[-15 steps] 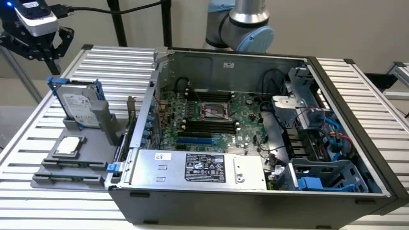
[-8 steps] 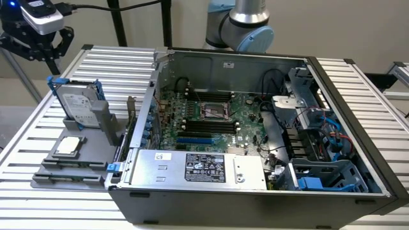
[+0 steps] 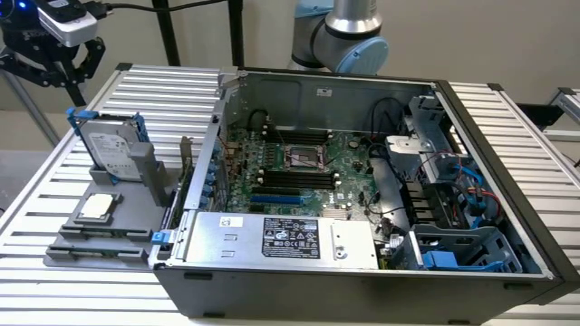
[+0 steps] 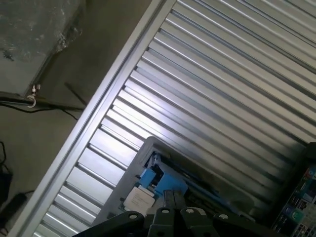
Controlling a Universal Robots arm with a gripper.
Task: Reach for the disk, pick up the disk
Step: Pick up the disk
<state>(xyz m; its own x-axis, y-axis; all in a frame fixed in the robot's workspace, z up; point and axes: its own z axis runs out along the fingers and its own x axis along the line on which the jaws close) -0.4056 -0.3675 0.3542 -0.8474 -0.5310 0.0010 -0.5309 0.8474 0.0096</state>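
Exterior view: at about ten o'clock, the black hand (image 3: 65, 64) hangs in the air with its fingers shut and grasping nothing, above and apart from the one silver-grey disk in a bright blue caddy (image 3: 115, 151). The disk stands upright in the grey plastic holder (image 3: 95, 238) on the ribbed metal surface (image 3: 163, 95), with one small square silver chip (image 3: 98, 207) lying below it. At three o'clock sits one open black computer case (image 3: 363, 285).

A robotics lab or test workshop: an open computer case (image 3: 363, 183) lies on a ribbed aluminium table (image 3: 163, 88), with a robot arm (image 3: 340, 34) behind it and cables (image 4: 39, 106) on the bare floor.
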